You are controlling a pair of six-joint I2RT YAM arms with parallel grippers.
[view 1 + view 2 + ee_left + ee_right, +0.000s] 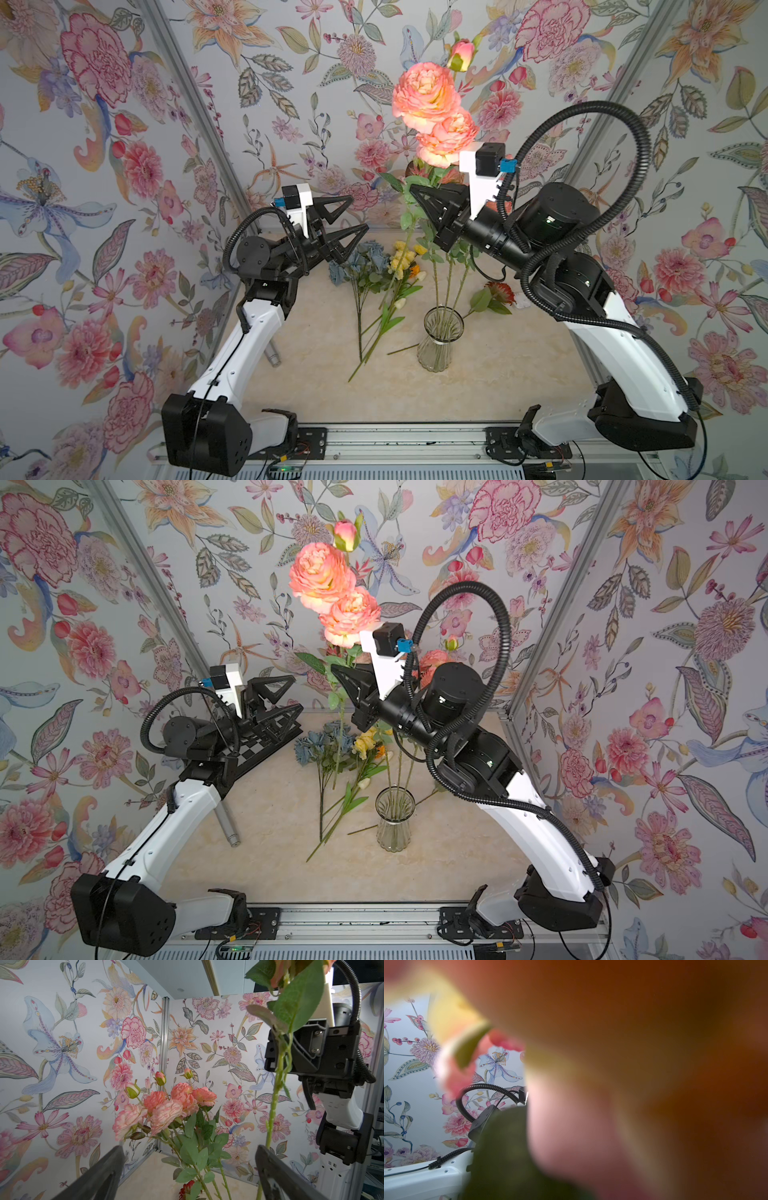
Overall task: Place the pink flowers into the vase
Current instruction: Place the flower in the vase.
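Note:
My right gripper (415, 193) (338, 673) is shut on the stem of one spray of the pink flowers (428, 99) (324, 577), held high with the stem (274, 1095) hanging free. My left gripper (359, 212) (297, 696) (189, 1148) stands open just left of that stem, with nothing between its fingers. The clear ribbed vase (440, 345) (395, 825) stands on the table below and holds several more pink flowers (166, 1105). In the right wrist view blurred petals (612, 1064) fill the picture and hide the jaws.
A dusty-blue bunch (357, 262) and yellow-orange stems (405, 257) lie on the table left of the vase. A red flower (498, 293) lies to its right. A metal cylinder (272, 355) lies by the left arm. Floral walls enclose three sides.

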